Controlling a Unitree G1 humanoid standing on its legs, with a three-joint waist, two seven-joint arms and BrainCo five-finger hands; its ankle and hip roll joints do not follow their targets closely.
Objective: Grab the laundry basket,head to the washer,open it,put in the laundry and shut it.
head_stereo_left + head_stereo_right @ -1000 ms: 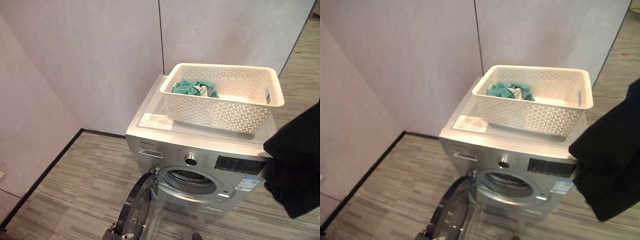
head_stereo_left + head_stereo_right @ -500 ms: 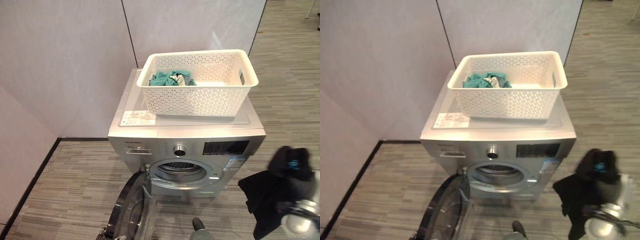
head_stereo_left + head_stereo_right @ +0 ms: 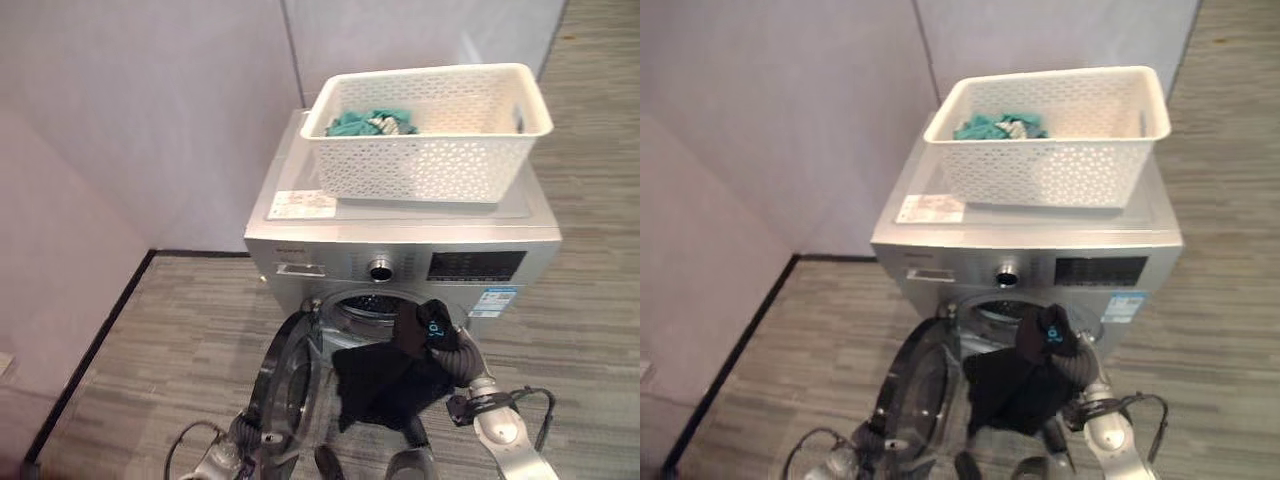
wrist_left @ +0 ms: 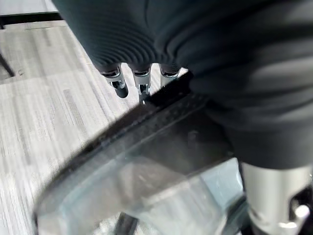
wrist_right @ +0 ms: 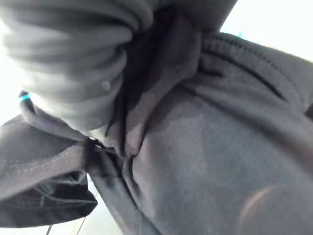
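Where the grey wood-grain floor (image 3: 150, 340) meets the pale wall panels (image 3: 150, 110), a silver front-loading washing machine (image 3: 400, 255) stands with its round glass door (image 3: 285, 385) swung open toward the robot's left, leaving the drum opening (image 3: 375, 305) exposed. On the machine's flat top surface (image 3: 300, 180) sits a white perforated plastic laundry basket (image 3: 430, 130), square to the machine and set toward its back, with a white printed label sheet (image 3: 302, 204) lying on the bare surface just in front of its left corner. A bundle of teal clothing (image 3: 372, 122) lies inside the basket, in its rear left part.

In front of the drum opening hangs a black garment (image 3: 385, 385), bunched at the top and drooping below the opening, between the open door and the machine's front. The right hand (image 3: 432, 330) is up at the lower right rim of the opening with this garment gathered around it; in its wrist view the dark cloth (image 5: 205, 147) is bunched against the ribbed cover, and I cannot tell how its fingers are set.

The left hand (image 4: 142, 81) is low beside the open door, its fingers (image 4: 119, 88) straight and relaxed, their tips just past the door's dark rim (image 4: 161, 112).
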